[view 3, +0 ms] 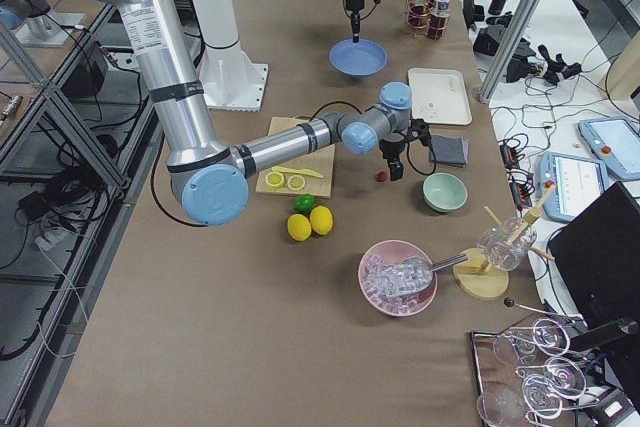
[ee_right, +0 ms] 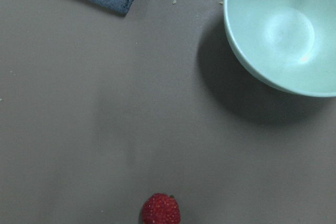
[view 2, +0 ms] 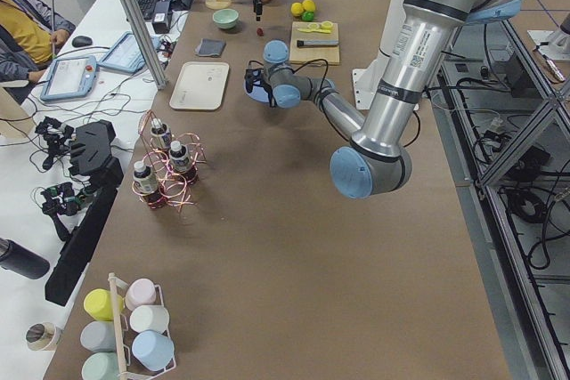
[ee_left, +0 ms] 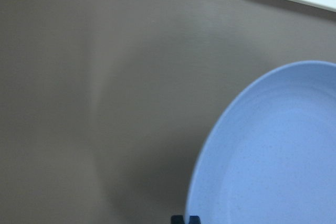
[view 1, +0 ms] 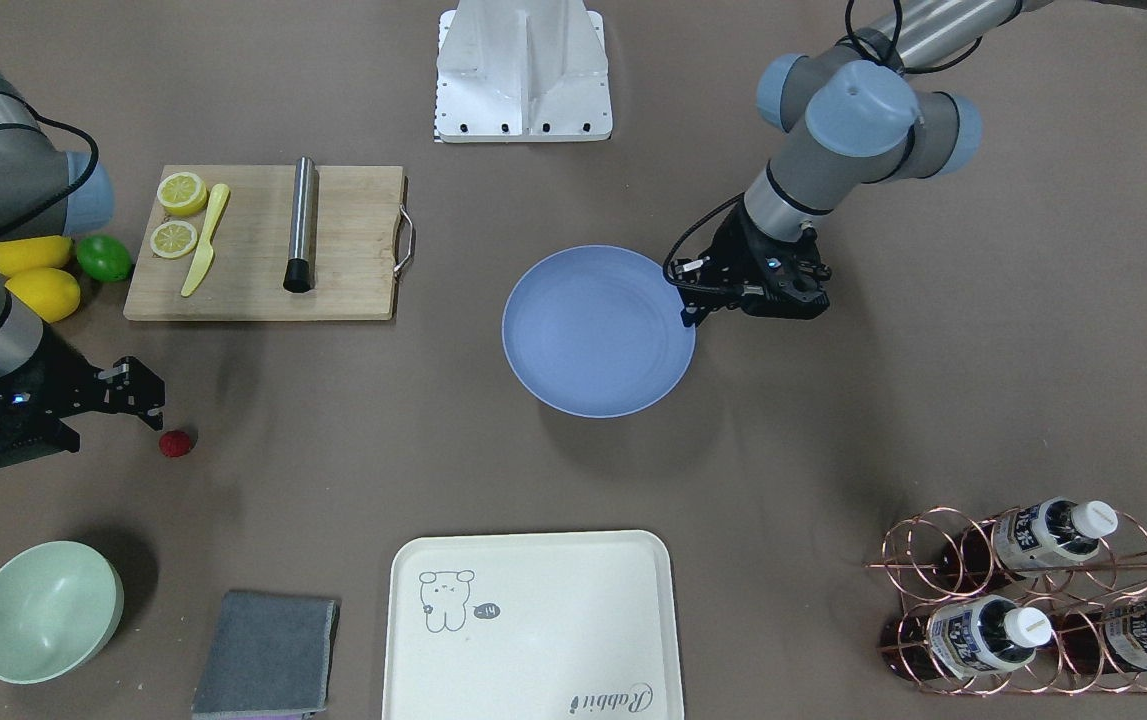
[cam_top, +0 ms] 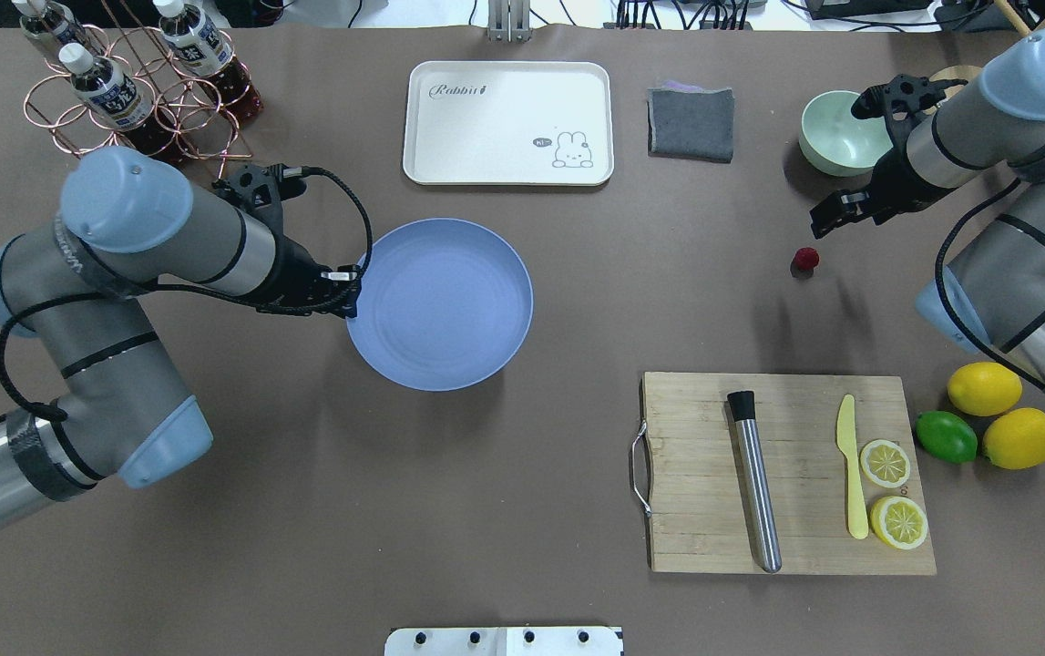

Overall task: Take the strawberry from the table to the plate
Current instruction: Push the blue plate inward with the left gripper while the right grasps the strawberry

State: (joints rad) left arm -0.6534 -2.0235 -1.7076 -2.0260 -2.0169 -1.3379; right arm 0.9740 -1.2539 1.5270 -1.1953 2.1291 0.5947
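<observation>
The strawberry [view 1: 175,443] [cam_top: 805,260] lies alone on the brown table [view 1: 833,420], small and dark red. It shows at the bottom edge of the right wrist view [ee_right: 161,209]. My right gripper [view 1: 148,398] [cam_top: 821,223] hovers just beside it, toward the green bowl, and looks open with nothing in it; no fingertips show in its wrist view. The blue plate [view 1: 598,330] [cam_top: 439,303] [ee_left: 273,156] is held up above mid-table with nothing on it. My left gripper [view 1: 690,315] [cam_top: 351,305] is shut and holds the plate, its tips [ee_left: 185,219] at the plate's rim.
A wooden cutting board [cam_top: 791,474] carries two lemon halves, a yellow knife and a metal cylinder. Two lemons and a lime [cam_top: 946,435] lie beside it. A pale green bowl [cam_top: 841,132], grey cloth [cam_top: 691,123], cream tray [cam_top: 508,123] and bottle rack [cam_top: 130,91] line the far edge.
</observation>
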